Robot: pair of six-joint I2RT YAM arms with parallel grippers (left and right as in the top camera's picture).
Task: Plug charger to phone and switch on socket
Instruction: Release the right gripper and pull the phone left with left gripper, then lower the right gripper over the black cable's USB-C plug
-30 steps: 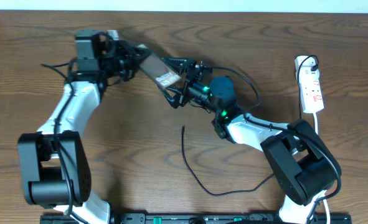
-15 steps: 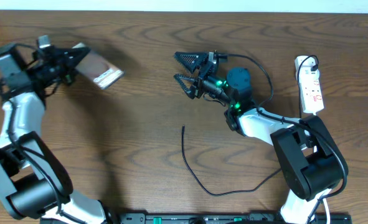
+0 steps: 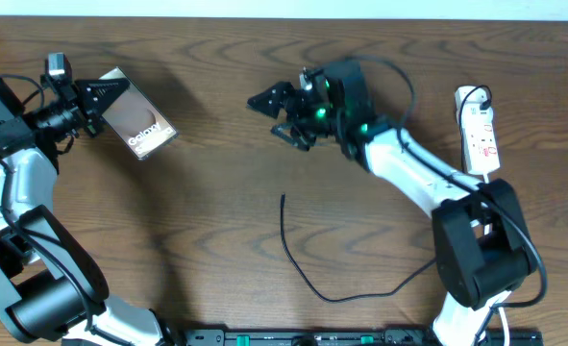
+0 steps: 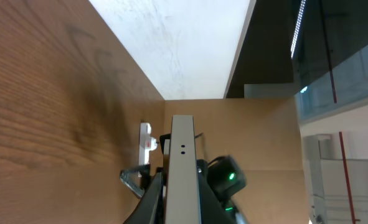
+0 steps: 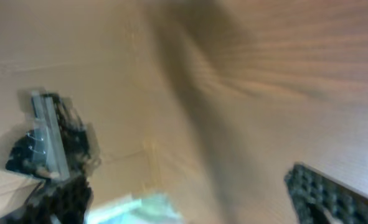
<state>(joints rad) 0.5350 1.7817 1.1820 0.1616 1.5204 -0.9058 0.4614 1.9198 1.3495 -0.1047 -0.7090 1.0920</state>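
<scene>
The phone (image 3: 137,125), a brown-grey slab with white lettering, is held above the table at the far left, with my left gripper (image 3: 104,101) shut on its end. In the left wrist view the phone's pale edge (image 4: 182,168) runs up between the two dark fingers. My right gripper (image 3: 267,117) hovers open and empty over the table's middle back; its view is blurred, and one finger (image 5: 333,193) shows at the lower right. The charger (image 3: 308,274), a thin black cable, lies loose on the table, its tip (image 3: 284,198) below the right gripper. The white socket (image 3: 481,135) lies at the far right.
The socket's white cord (image 3: 490,187) runs down past the right arm's base (image 3: 476,259). The left arm's base (image 3: 34,279) stands at the lower left. The table's back edge meets a white wall (image 3: 284,8).
The two grippers were together at the phone in the middle. My left arm has since swung the phone far to the left, and the right gripper has stayed open near the middle.
</scene>
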